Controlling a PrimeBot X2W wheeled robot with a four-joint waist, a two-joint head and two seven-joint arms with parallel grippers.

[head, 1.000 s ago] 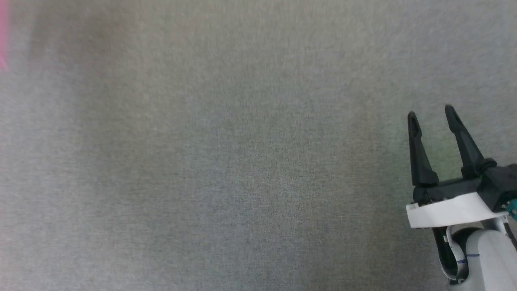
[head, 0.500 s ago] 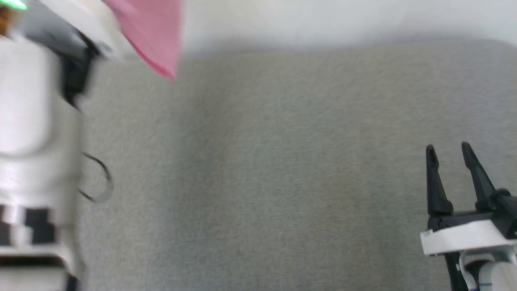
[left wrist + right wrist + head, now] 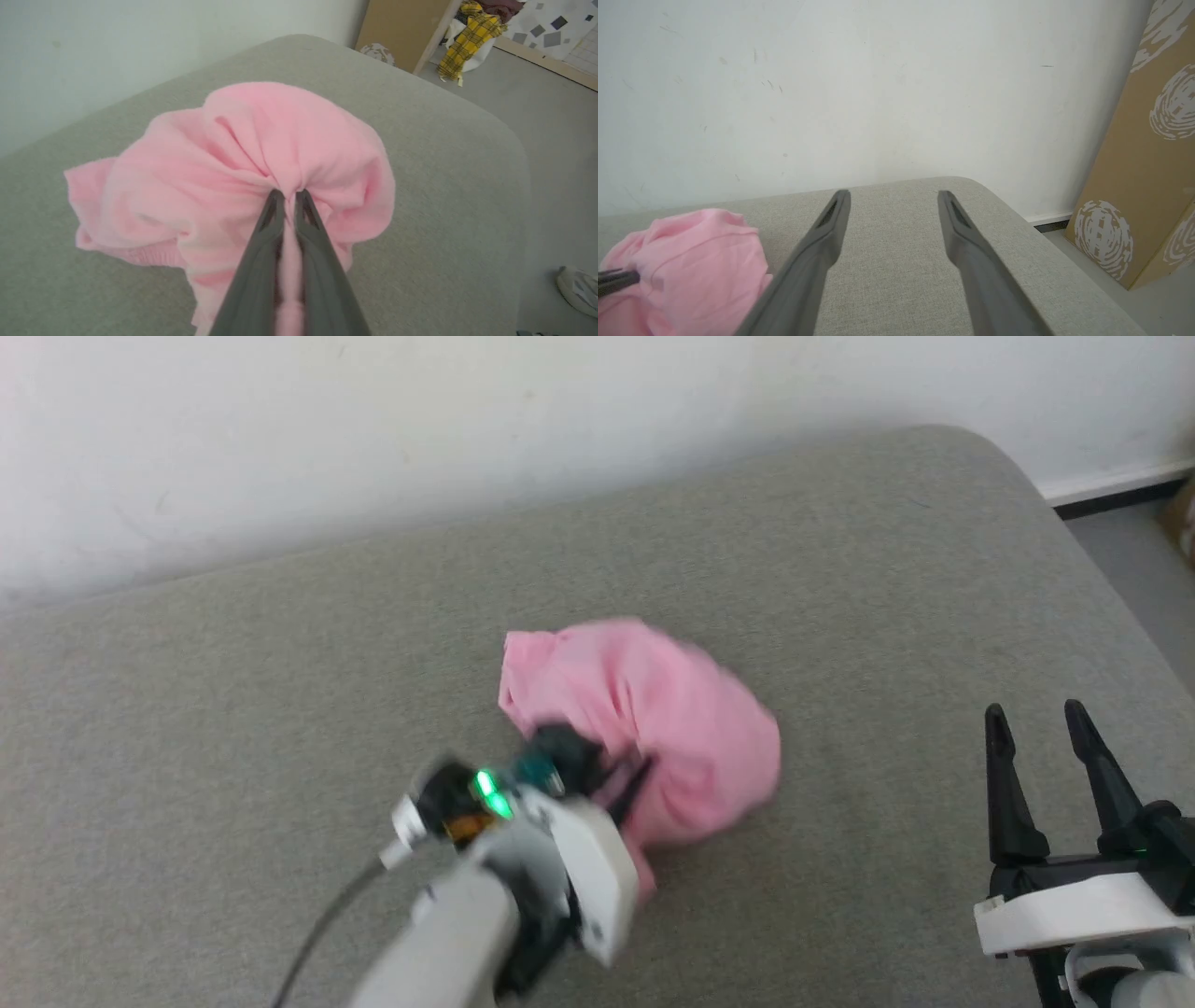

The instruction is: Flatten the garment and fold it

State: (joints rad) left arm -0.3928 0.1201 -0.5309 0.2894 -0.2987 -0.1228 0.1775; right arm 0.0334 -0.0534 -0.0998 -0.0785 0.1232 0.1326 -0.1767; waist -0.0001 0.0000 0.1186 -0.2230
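Right now my left claw is pinched tight on a bunched fold of the pink garment, with a strip of cloth caught between its fingers. Around the tips the garment balloons out in a crumpled heap. It spills to both sides of the claw and sits on the grey cushion that stretches away beyond it. My right claw hovers well off to the right of that heap, fingers spread apart above the cushion. Farther past both claws the cushion ends at a white wall. A brown cardboard box stands beyond the right claw, off to its right.
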